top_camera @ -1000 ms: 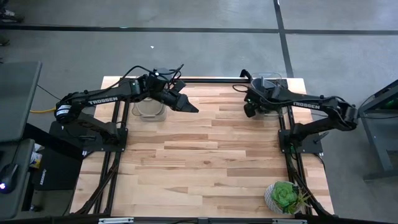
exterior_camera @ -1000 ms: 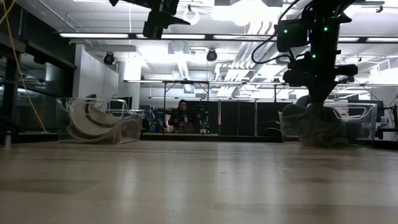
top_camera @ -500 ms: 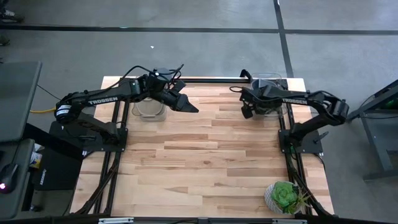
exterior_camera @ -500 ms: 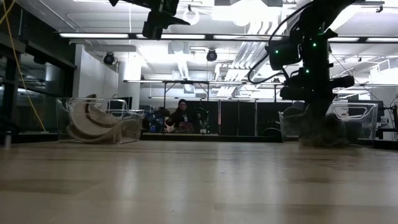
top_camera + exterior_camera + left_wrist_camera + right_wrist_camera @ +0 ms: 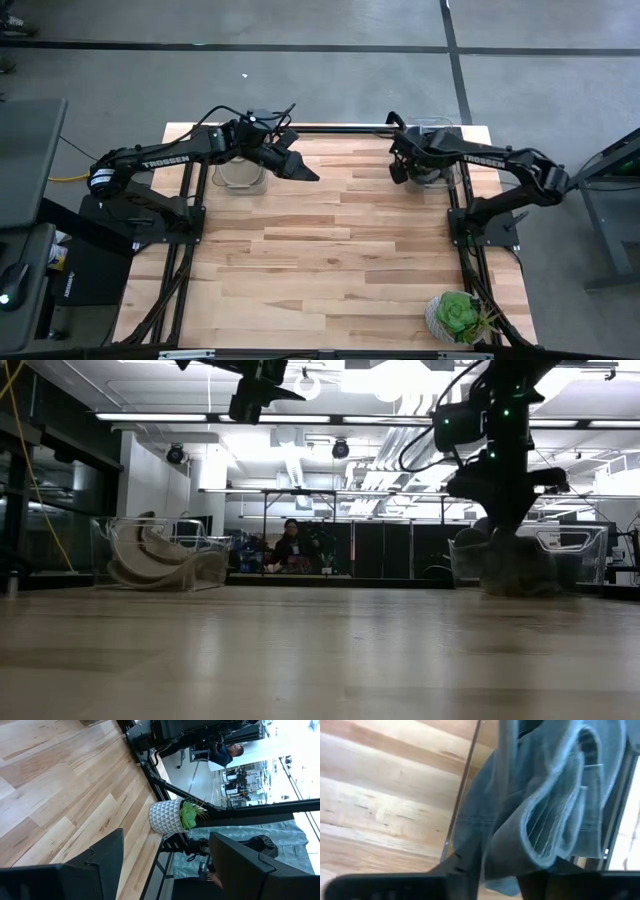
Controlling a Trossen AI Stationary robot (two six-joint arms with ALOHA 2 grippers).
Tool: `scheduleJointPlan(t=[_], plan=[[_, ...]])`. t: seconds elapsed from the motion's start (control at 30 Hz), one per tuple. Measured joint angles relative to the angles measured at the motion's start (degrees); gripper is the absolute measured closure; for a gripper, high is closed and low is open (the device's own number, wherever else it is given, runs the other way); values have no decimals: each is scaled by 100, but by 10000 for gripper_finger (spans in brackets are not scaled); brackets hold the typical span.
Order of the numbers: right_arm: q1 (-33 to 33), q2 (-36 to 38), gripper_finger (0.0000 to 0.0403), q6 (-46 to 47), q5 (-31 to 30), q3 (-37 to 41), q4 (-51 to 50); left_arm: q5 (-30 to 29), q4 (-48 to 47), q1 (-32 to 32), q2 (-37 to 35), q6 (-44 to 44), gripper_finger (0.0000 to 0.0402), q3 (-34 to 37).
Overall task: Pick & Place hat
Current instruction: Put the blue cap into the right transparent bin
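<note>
A blue-grey denim hat [image 5: 545, 820] lies crumpled in a clear bin [image 5: 447, 126] at the table's far right; in the low view the hat [image 5: 515, 572] shows as a grey heap through the bin's wall. My right gripper [image 5: 500, 870] points steeply down into this bin [image 5: 575, 550], its fingers apart on either side of a fold of the hat. In the high view my right gripper [image 5: 398, 168] stands at the bin's left side. My left gripper [image 5: 305, 170] hangs open and empty, high above the table's far left. My right gripper comes at the hat from above, slanting down, with one finger [image 5: 457, 865] at each side of a fold of the cloth [image 5: 507, 855]. I cannot tell whether the fingers touch the cloth. The hat rests in the bin.
A second clear bin [image 5: 240, 178] with beige hats [image 5: 160, 560] stands at the far left, under my left arm. A potted green plant [image 5: 455, 315] sits at the near right corner. A person [image 5: 290, 545] sits in the room beyond the table.
My right arm has shifted only slightly, staying over the right bin. The hat lies as before.
</note>
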State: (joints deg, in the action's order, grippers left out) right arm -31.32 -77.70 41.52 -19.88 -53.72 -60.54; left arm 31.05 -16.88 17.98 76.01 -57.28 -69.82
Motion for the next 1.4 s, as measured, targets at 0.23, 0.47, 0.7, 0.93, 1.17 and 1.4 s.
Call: scheduleJointPlan(t=[0.23, 0.47, 0.7, 0.93, 1.17, 1.4], plan=[[-254, 38, 204, 28, 161, -256, -359, 0, -1, 2, 0, -1, 150, 0], [-429, 41, 169, -60, -65, -887, -411, 0, 0, 1, 0, -2, 150, 0], [-510, 46, 234, -434, -144, -1456, 5, 0, 0, 2, 0, -2, 150, 0], [-593, 38, 390, -792, 305, -1441, 364, 0, 0, 0, 0, -2, 150, 0], [-790, -167, 399, -745, 736, -1119, 559, 0, 3, 2, 0, -4, 150, 0], [-947, -368, 402, -726, 604, -928, 840, 1, 2, 2, 0, -4, 150, 0]])
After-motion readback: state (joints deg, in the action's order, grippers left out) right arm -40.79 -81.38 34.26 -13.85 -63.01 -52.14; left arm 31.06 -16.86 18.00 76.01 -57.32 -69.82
